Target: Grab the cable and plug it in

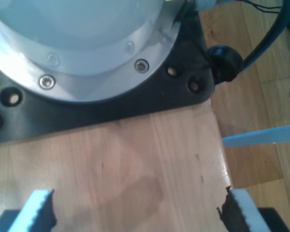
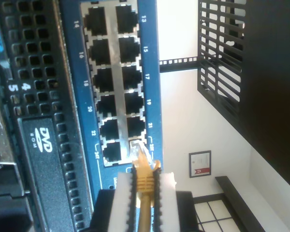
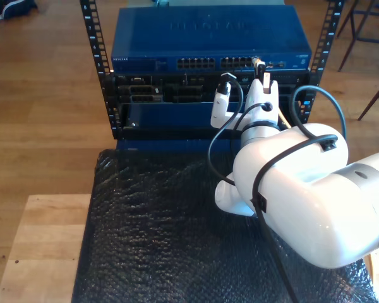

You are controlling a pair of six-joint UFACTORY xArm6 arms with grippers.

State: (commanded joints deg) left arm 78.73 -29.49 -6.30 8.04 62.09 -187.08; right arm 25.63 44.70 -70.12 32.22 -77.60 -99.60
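My second claw (image 2: 143, 186) is closed on the cable (image 2: 145, 212), its two white pads pinching the ribbed yellow boot just behind the clear plug (image 2: 141, 153). The cable's long axis runs straight out from between the pads toward the blue network switch (image 2: 147, 72), and the yellow cord hangs back behind the claw. In the second wrist view the tip of the plug is at the mouth of one port (image 2: 135, 145) in the last pair of the port block; I cannot tell if it is already a little inside or only touching the edge. The plug seems almost in line with this opening, so I judge that the coming move is a short push straight along the cable's axis, and any small tilt could make the plug catch on the port frame. In the exterior view the second arm (image 3: 290, 189) reaches from the exterior view's right up to the switch (image 3: 208, 38) in the rack, with the claw (image 3: 260, 68) at the port row. My first claw (image 1: 140, 210) is open and holds nothing; its pads stand apart over a wooden counter (image 1: 135, 164), beside a black base plate (image 1: 111, 111). So the second arm is clearly the nearer one for the insertion.
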